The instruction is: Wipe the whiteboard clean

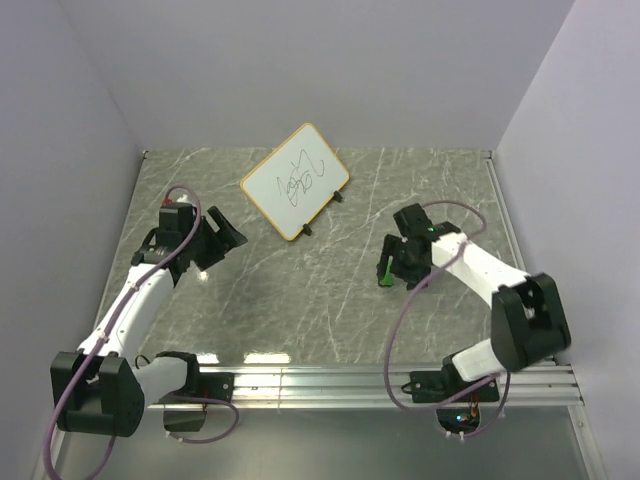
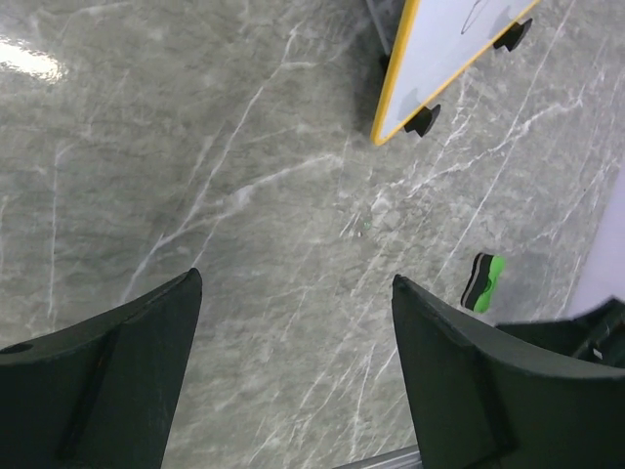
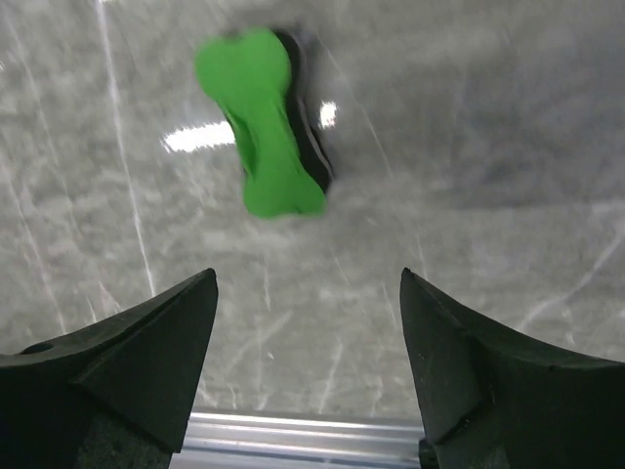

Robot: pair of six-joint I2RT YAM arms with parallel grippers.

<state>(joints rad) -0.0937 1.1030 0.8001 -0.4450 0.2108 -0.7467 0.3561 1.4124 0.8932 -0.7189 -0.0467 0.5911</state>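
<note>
The whiteboard (image 1: 295, 180) stands tilted at the back middle of the table, yellow-framed, with black scribbles on its face; its lower corner and black feet show in the left wrist view (image 2: 439, 49). A small green eraser (image 1: 386, 270) lies on the table just left of my right gripper (image 1: 400, 262); in the right wrist view the eraser (image 3: 262, 122) lies ahead of the open, empty jaws (image 3: 308, 293). It also shows in the left wrist view (image 2: 483, 281). My left gripper (image 1: 222, 238) is open and empty, left of the board (image 2: 293, 293).
The grey marble table (image 1: 300, 300) is ringed by lilac walls at left, back and right. A metal rail (image 1: 380, 380) runs along the near edge, also in the right wrist view (image 3: 293, 435). Purple cables loop by both arms.
</note>
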